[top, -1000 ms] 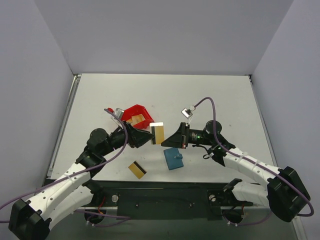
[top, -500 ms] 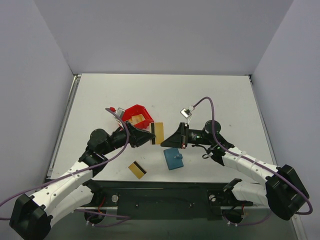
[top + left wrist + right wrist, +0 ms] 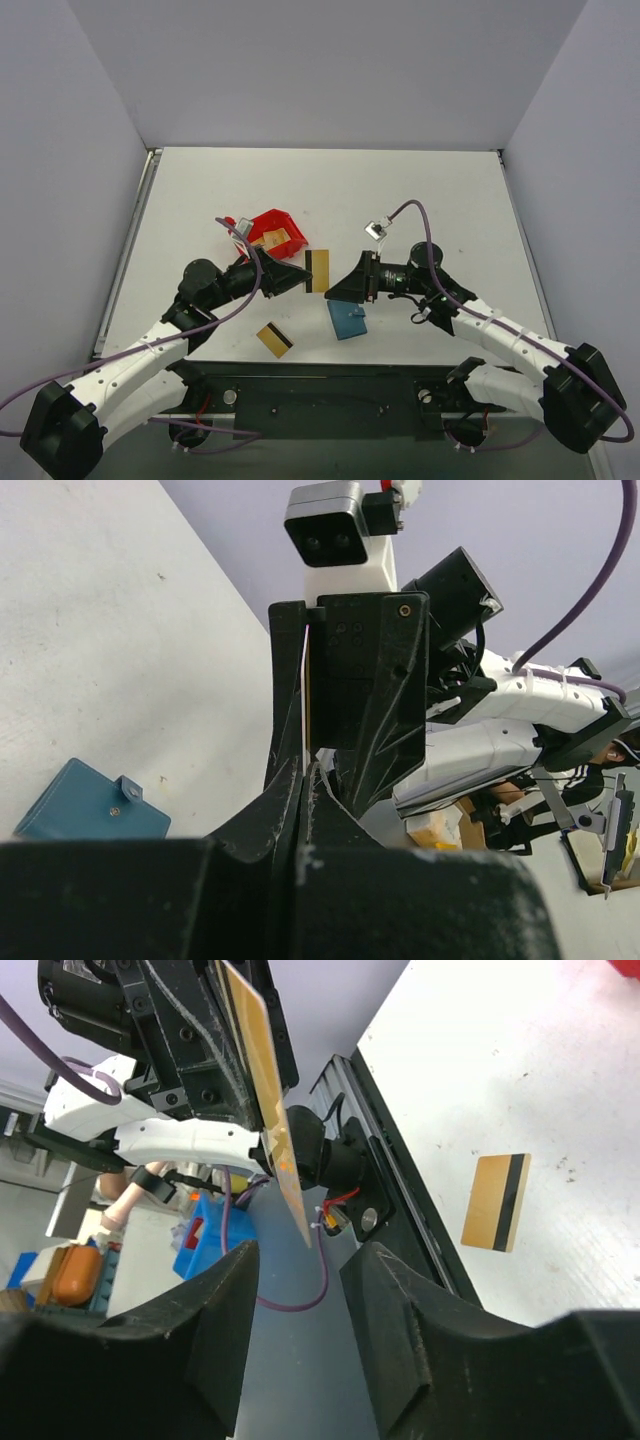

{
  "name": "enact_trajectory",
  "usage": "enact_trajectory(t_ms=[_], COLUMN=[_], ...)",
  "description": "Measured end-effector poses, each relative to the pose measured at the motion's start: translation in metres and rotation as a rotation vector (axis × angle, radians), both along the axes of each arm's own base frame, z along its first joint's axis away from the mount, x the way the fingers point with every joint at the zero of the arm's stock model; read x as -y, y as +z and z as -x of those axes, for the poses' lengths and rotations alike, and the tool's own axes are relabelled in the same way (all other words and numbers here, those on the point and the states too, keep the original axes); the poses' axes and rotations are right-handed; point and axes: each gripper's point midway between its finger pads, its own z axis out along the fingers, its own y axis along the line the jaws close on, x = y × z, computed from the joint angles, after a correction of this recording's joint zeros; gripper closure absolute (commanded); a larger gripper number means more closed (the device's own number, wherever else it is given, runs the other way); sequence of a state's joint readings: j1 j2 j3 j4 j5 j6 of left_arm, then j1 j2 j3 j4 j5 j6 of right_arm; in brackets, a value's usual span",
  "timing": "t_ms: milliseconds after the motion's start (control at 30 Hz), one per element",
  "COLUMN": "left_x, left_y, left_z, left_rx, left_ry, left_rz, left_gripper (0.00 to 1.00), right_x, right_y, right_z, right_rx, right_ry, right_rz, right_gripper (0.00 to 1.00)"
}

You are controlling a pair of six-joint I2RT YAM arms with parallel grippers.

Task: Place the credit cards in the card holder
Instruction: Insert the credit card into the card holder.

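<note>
Gold-tan credit card point(image 3: 318, 270) with a dark stripe stands on edge above the white table point(image 3: 430, 200), pinched in the clenched left claw point(image 3: 303, 274). The right claw point(image 3: 338, 287) faces it with fingers parted, gripping nothing. A second striped gold-tan card point(image 3: 274, 340) lies flat near the small teal-blue card holder point(image 3: 347, 318), with a red plastic bin point(image 3: 272, 229) behind. From the left wrist, the held card shows edge-on as a thin pale line, and the holder lies folded shut, snap tab showing. From the right wrist, its gold face tilts beyond the open fingers. This looks like a hand-over: the right claw should back away straight, clear of the card, and the holder likely needs opening first.
</note>
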State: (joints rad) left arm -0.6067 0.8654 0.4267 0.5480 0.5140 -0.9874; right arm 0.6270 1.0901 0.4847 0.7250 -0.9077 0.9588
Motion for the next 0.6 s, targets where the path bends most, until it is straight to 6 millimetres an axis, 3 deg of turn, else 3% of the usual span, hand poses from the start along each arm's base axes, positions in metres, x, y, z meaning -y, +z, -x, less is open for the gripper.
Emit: enact_trajectory(t_ms=[233,600], left_x=[0.001,0.007], left_y=[0.001,0.002], left_z=[0.003,0.013], left_rx=[0.002,-0.007], left_ry=[-0.016,-0.07], left_rz=[0.002,0.038], left_gripper=[1.0,1.0], right_x=[0.014,0.017], right_y=[0.008,0.02], right_z=[-0.001,-0.021], right_rx=[0.121,0.165], right_ry=[-0.064,-0.168], right_rz=[0.038,0.002], right_gripper=[0.53,0.53])
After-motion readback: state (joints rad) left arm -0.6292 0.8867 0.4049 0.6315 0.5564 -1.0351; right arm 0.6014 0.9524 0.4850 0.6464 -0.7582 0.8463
